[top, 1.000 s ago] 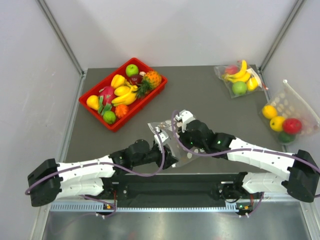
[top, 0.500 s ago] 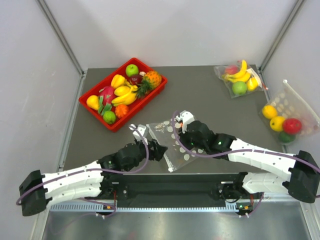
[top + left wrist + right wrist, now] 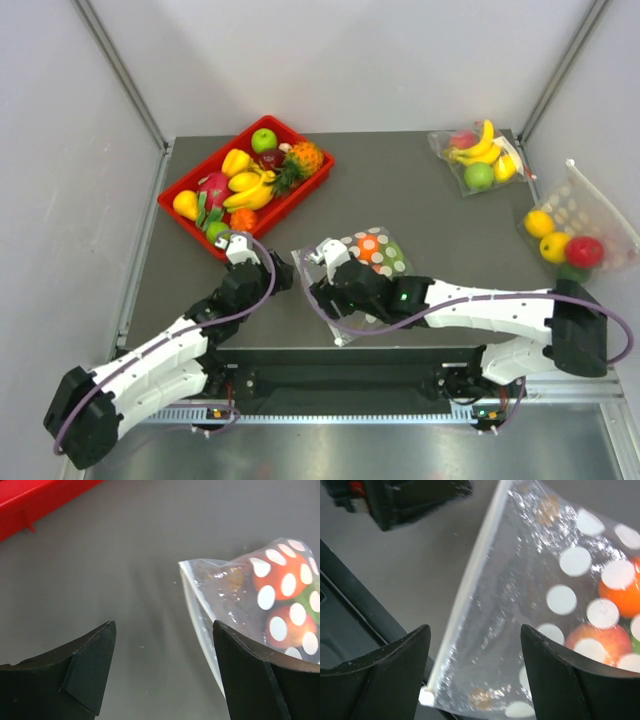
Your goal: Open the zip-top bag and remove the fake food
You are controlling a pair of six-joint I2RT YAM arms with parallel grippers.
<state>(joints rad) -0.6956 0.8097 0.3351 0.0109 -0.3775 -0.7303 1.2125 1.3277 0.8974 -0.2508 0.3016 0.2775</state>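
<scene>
Bag of clear dotted plastic [image 3: 535, 580] lies right under the right tool [image 3: 475, 630], white zip strip [image 3: 470, 590] lengthwise beneath; left tool [image 3: 164, 630] is further off. Both wide open, empty.

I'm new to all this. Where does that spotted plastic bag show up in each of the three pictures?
Top external: the zip-top bag lies just below and right of the picture's centre.
Left wrist: the zip-top bag is at the right side.
Right wrist: the zip-top bag fills the centre and right.
Shared landmark: the fake food inside it.
</scene>
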